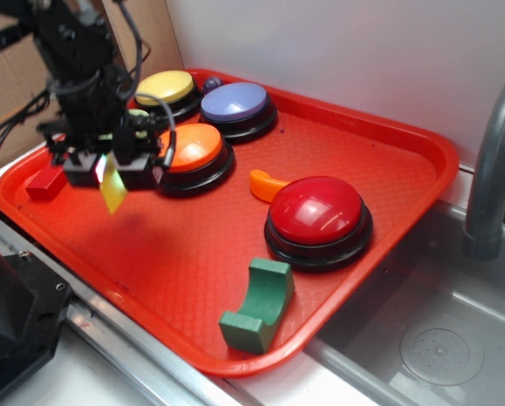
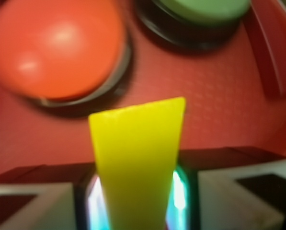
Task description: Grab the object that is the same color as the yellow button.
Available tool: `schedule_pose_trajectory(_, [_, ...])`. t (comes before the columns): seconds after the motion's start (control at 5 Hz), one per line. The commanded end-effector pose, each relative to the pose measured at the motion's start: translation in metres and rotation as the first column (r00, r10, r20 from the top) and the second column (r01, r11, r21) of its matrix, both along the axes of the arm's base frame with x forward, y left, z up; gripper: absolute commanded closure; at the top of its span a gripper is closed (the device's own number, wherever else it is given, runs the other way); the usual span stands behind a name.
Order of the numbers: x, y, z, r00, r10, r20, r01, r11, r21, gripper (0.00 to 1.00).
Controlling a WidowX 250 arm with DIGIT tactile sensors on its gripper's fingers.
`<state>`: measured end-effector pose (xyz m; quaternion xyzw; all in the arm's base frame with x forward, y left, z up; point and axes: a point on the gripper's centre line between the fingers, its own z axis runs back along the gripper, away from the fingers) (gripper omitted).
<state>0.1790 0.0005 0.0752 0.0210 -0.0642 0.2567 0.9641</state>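
My gripper is shut on the small yellow wedge block and holds it in the air above the left part of the red tray. The wedge hangs down from the jaws, clear of the tray floor. In the wrist view the wedge fills the middle, pinched between the two fingers. The yellow button stands at the back left of the tray, behind the gripper, partly hidden by the arm.
An orange button, a purple button and a red button stand on the tray. A light-green button shows near the gripper. A red bar, an orange curved piece and a green arch block lie on it. A sink is at right.
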Motion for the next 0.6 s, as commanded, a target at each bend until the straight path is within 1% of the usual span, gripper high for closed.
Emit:
schedule_pose_trajectory(0.0, [0.007,-0.019,0.08,0.921,-0.383,-0.071,0.383,0.924,-0.022,1.0])
schedule_pose_trajectory(0.2, [0.001,-0.027,0.098,0.88,-0.473,-0.034,0.473,0.881,-0.012,1.0])
schedule_pose_trajectory(0.4, [-0.004,-0.026,0.094,0.897,-0.442,-0.013,0.442,0.897,-0.018,1.0])
